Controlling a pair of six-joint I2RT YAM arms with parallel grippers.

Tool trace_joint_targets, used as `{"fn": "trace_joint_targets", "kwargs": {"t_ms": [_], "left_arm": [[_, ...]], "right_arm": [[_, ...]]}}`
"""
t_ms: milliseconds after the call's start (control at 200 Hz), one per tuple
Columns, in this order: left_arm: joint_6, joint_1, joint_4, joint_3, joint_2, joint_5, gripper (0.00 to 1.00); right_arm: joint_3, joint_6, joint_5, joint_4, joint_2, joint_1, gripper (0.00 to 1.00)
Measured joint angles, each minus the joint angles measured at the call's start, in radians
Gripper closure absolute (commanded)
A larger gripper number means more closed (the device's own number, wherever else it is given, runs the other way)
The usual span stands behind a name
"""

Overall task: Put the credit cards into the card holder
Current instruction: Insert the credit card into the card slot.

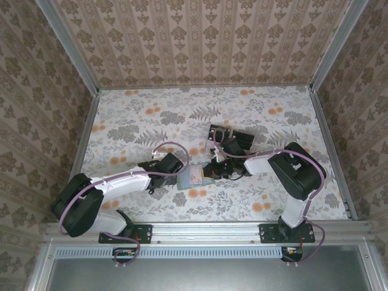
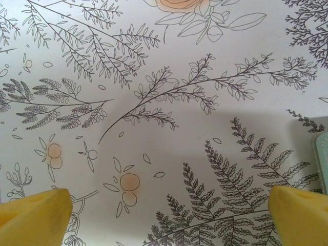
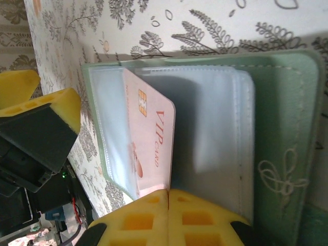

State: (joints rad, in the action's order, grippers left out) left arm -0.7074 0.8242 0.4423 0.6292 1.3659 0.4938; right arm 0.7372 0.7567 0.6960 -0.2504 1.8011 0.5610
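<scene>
the closed pads of the right gripper (image 3: 168, 205) hide the near end of the card (image 3: 148, 138); how deep it sits in the clear sleeves (image 3: 215, 118) cannot be told. the wallet (image 3: 287, 128) is cut off right and below. from the left wrist, just its edge (image 2: 323, 159) shows, and the bottom edge crops the spread fingers of the left gripper (image 2: 164, 220).

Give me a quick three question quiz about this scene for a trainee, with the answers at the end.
1. True or false: the left gripper is shut on the card holder.
2. What is printed on the credit card? A) VIP card B) Gold member C) Gift card
3. Fill the gap: the right gripper is shut on the ____.
Key: 1 false, it is open over the table, beside the card holder; 2 A; 3 credit card.
</scene>
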Motion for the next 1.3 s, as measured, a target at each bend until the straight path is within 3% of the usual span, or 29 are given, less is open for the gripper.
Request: {"fn": "trace_joint_targets", "kwargs": {"t_ms": [1300], "left_arm": [[0.000,0.000,-0.007,0.000,0.000,0.000,0.00]], "right_arm": [[0.124,-0.156,0.100,0.203,0.065,-0.031,1.00]]}}
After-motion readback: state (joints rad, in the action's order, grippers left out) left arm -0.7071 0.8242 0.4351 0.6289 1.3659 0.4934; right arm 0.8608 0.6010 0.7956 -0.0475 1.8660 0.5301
